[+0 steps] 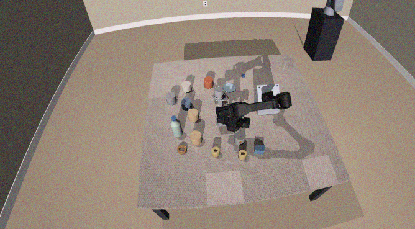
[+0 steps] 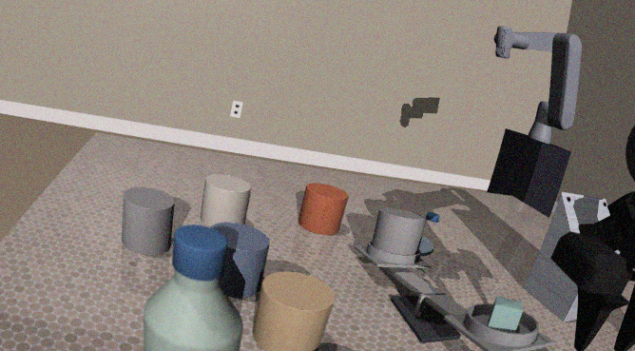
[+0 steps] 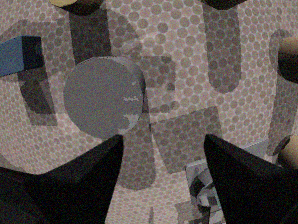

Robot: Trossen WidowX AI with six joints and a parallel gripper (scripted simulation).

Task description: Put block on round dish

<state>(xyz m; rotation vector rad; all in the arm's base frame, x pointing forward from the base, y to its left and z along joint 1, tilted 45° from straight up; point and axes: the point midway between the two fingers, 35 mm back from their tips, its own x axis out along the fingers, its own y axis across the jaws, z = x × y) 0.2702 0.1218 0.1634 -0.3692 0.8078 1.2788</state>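
Mint block uncovered — end effector apart, empty

No readable text, label, brand, number or sign in any of three views. Bottle, at eight o'clock in top view and at seven o'clock in exterior view, shows plain side and plain blue cap, no letters. Wall outlet, at twelve o'clock in top view, at ten o'clock in exterior view, carries only dark marks; picture is grainy, so perhaps very small print escapes me.
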